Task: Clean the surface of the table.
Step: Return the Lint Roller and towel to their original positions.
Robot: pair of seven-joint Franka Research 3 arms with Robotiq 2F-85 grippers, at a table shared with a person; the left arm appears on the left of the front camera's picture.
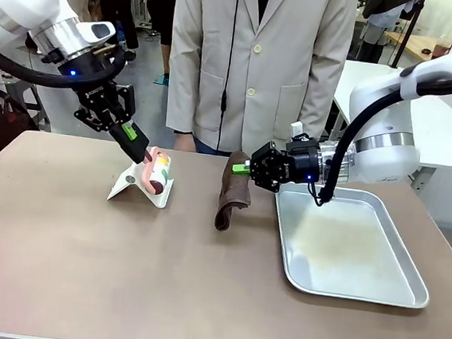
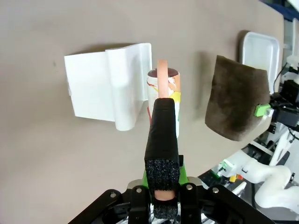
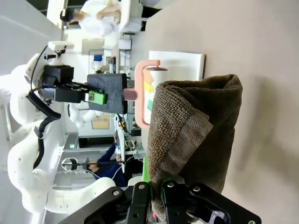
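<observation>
Left gripper (image 1: 138, 147) is pinching the roller (image 1: 158, 173) handle; right gripper (image 1: 240, 169) is pinching the cloth (image 1: 232, 190) above the table (image 1: 81, 260). Next: lowering cloth, wiping.

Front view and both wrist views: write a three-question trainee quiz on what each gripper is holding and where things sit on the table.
1. True or false: the right gripper is shut on the brown cloth.
2. What does the left gripper hold? A) the silver tray B) the pink handle of the lint roller C) nothing
3. Fill in: the silver tray lies on the table on the robot's ____ side.

Key: 1 true; 2 B; 3 right. The roller hangs beside its white holder, and the cloth's lower end reaches the tabletop.
</observation>
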